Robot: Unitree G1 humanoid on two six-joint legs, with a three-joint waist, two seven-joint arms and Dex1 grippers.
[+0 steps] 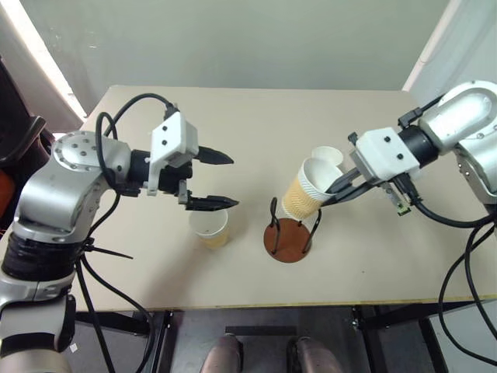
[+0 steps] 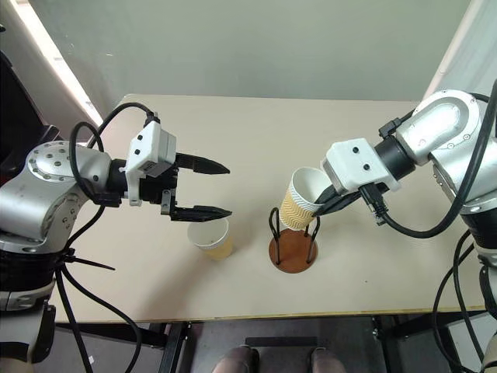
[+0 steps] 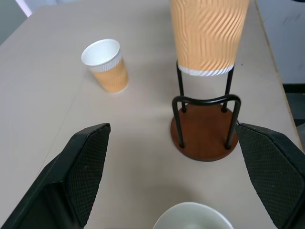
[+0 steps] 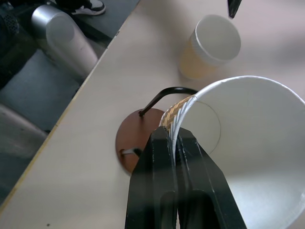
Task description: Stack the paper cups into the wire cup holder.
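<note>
Pinched on the rim of a paper cup (image 2: 301,199), the right claw (image 2: 330,200) holds it tilted just above the wire cup holder (image 2: 293,247), mouth leaning up toward that arm, its narrow bottom over the near loop. I judge the cup must be righted so its long axis lines up between the two loops before lowering.

A second cup (image 1: 328,159) stands behind it. The left claw (image 1: 220,180) hangs open and empty over a third cup (image 1: 210,227) on the counter (image 1: 256,116). No readable writing anywhere.
</note>
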